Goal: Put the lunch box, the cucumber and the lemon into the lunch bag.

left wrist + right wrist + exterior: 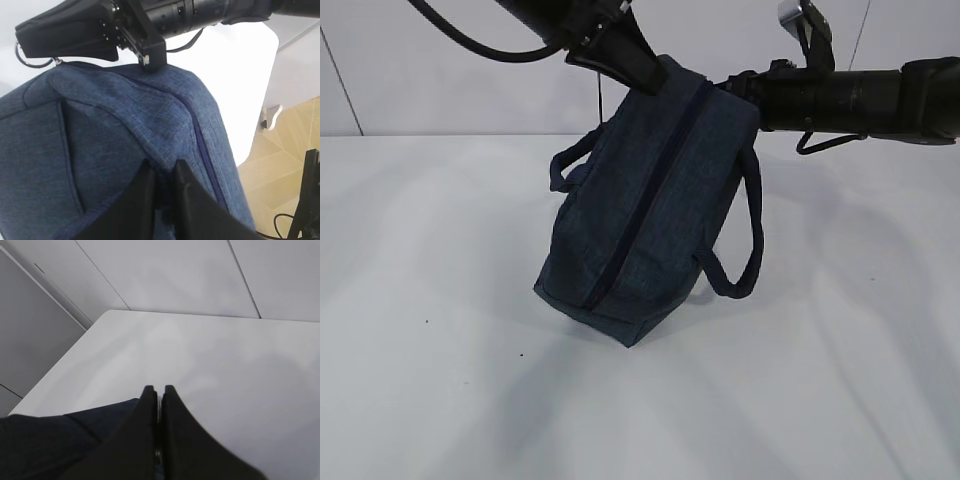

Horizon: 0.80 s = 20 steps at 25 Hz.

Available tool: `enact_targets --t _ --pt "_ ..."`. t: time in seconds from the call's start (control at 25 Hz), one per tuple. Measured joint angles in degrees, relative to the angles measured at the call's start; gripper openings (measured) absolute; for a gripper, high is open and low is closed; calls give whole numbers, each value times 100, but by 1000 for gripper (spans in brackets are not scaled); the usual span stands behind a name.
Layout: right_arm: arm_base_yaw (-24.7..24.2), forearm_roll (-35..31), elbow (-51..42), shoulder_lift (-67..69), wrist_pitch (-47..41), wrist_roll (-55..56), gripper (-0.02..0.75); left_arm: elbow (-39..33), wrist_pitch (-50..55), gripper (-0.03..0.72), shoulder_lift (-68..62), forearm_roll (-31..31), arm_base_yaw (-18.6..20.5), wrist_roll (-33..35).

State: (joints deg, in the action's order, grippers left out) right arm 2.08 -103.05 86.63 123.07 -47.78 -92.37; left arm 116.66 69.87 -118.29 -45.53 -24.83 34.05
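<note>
The dark navy lunch bag (640,210) hangs tilted between both grippers, with its low end at the table. Its zipper (640,200) runs shut along the top. My left gripper (655,72) is shut on a fold of fabric at the bag's raised end, seen close in the left wrist view (162,170). My right gripper (725,88) is shut at the zipper's upper end. In the right wrist view (159,390) a silver glint shows between its jaws, with the bag (50,440) below left. The lunch box, the cucumber and the lemon are out of view.
The white table (440,350) spreads all round the bag. The two loop handles (745,250) hang off its sides. My right arm (210,10) crosses above the bag in the left wrist view. The table's edge and the floor (285,150) show at the right there.
</note>
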Motion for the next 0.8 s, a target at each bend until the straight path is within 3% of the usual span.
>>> enact_targets --t 0.2,0.28,0.4,0.48,0.8 --pt "0 0 -6 0 -25 0 38 0 21 25 0 13 0 -41" --pt "-10 0 -6 8 -25 0 133 0 62 25 13 13 0 -50" --pt "-29 0 -6 47 -124 0 349 0 117 25 41 0 0 -95" --pt "-74 0 4 47 -231 26 431 0 133 25 50 0 0 -118" --pt "-578 82 437 -499 -462 1140 482 0 133 25 50 130 0 -317"
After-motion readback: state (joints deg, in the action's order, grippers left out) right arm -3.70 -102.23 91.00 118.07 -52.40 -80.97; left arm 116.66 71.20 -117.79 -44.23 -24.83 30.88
